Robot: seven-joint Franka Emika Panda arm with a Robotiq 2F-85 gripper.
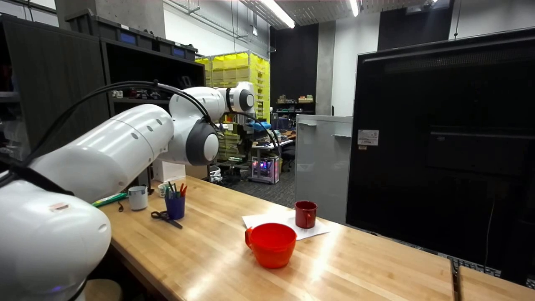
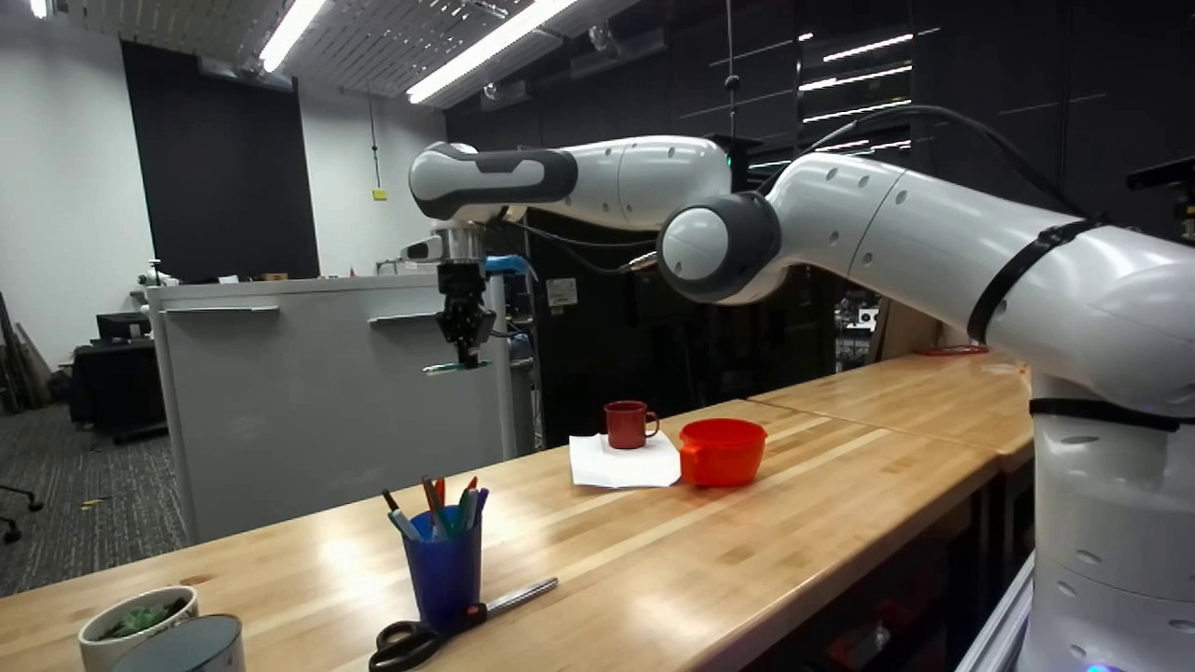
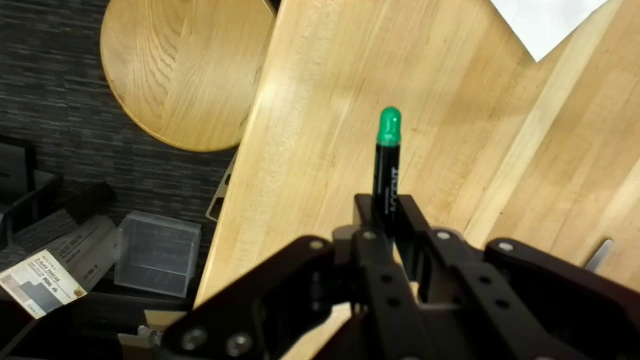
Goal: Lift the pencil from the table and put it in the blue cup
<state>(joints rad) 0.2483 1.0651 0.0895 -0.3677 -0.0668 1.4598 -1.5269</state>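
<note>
Green-tipped, with pale lettering on black, the marker (image 3: 388,160) is pinched in the gripper (image 3: 385,210)

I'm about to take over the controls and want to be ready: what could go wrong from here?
The green-ended marker lies roughly level in the tool, so it may not slip into the upright blue cup unless it is tilted first. The pens already in that cup might block or deflect it. The scissors lie right beside the cup, so a low approach could knock them.
</note>
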